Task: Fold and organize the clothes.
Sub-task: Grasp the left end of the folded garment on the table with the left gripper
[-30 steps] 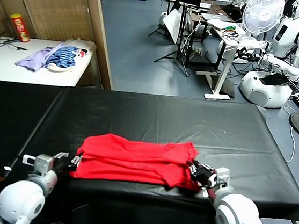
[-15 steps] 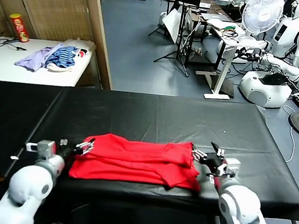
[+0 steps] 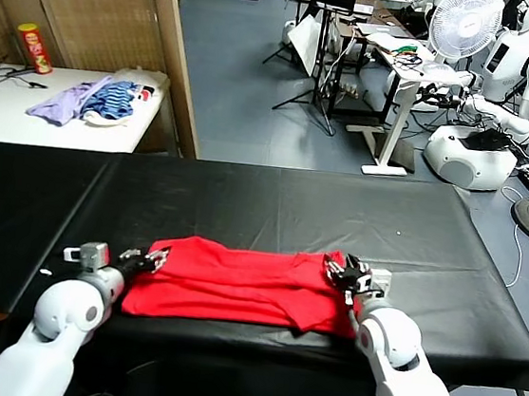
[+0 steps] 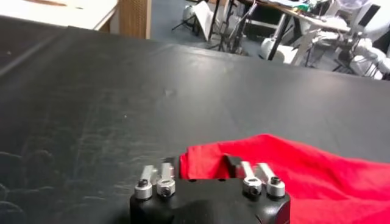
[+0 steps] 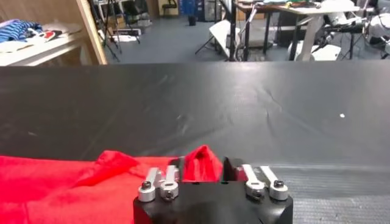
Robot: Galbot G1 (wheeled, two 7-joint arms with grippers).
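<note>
The left gripper (image 3: pixel 155 261) is closing on the left corner of the red shirt (image 3: pixel 241 281), cloth bunched between its fingers (image 4: pixel 233 165). The right gripper (image 3: pixel 344 271) is closing on a peaked fold at the shirt's upper right corner. The shirt lies folded, low in the frame's centre, on the black surface (image 3: pixel 273 209).

Red T-shirt (image 3: pixel 241 281) graphic hidden in folds, cloth cut off in wrist views
</note>
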